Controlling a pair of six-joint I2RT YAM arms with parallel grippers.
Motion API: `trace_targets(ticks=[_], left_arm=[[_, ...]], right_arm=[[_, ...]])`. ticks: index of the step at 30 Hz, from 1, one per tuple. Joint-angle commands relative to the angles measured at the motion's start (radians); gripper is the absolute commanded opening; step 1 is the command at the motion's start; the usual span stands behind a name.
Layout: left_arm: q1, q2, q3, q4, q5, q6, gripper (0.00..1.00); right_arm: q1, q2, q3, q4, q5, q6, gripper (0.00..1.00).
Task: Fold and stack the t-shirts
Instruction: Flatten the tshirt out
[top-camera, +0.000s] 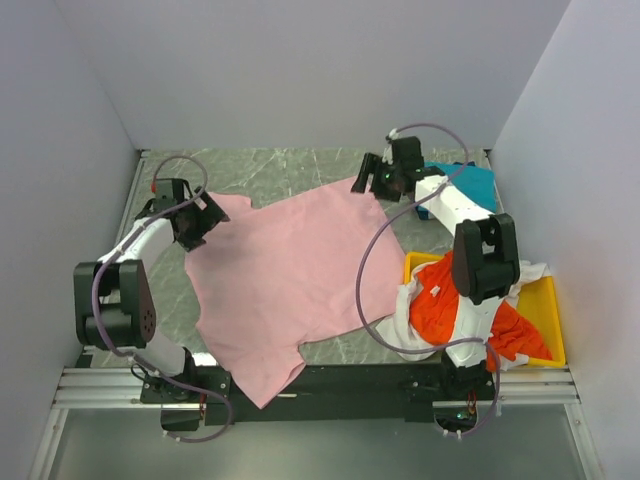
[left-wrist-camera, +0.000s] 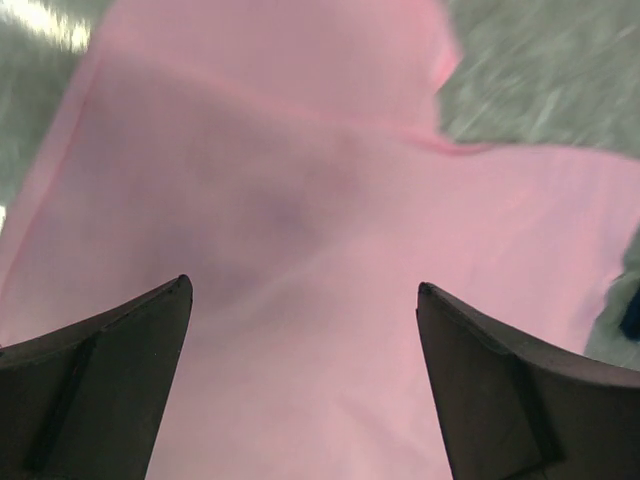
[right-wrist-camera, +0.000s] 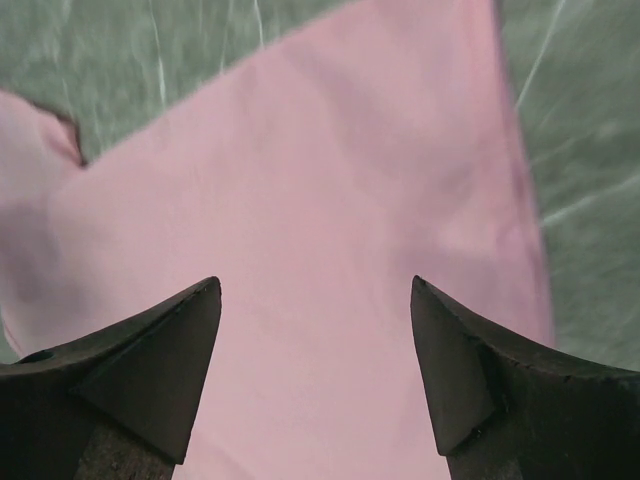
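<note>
Both left gripper (left-wrist-camera: 302, 284) and right gripper (right-wrist-camera: 315, 281) gape empty, pink t-shirt (top-camera: 280, 270) flat under the jaws; you'd pinch edges, fold.

Table (top-camera: 290, 170): dark grey-green top w/ pale marble-like veins. Boxed in on 3 sides by plain pale walls w/ a lavender-grey tint: back wall (top-camera: 320, 70), left wall (top-camera: 50, 150), right wall (top-camera: 590, 150). Silver slotted rail (top-camera: 330, 388) runs along near edge, w/ a flat grey panel (top-camera: 320, 445) below it in top view. Light soft & even, shadows faint. One bright glare patch (left-wrist-camera: 40, 20) on tabletop in left wrist view.
</note>
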Motion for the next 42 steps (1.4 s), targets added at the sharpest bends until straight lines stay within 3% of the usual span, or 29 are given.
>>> trace_targets(ticks=[1,8,16,33,42], left_arm=[[0.0,0.069,0.012,-0.033,0.069,-0.03,0.99],[0.041,0.23,0.069,-0.011,0.107,0.015,0.99],[0.081,0.463,0.23,-0.03,0.076,0.101,0.99],[0.083,0.758,0.691,-0.162,-0.032,0.187,0.99],[0.078,0.767,0.879,-0.136,-0.009,0.202,0.99]], right_arm=[[0.058,-0.033,-0.062,-0.048,-0.049,0.047,0.82],[0.148,-0.018,-0.161,-0.021,-0.054,0.113,0.81],[0.164,0.065,-0.149,-0.039,-0.043,0.124,0.82],[0.164,0.306,0.16,-0.214,-0.063,0.107,0.81],[0.164,0.356,0.328,-0.278,-0.078,0.085,0.81]])
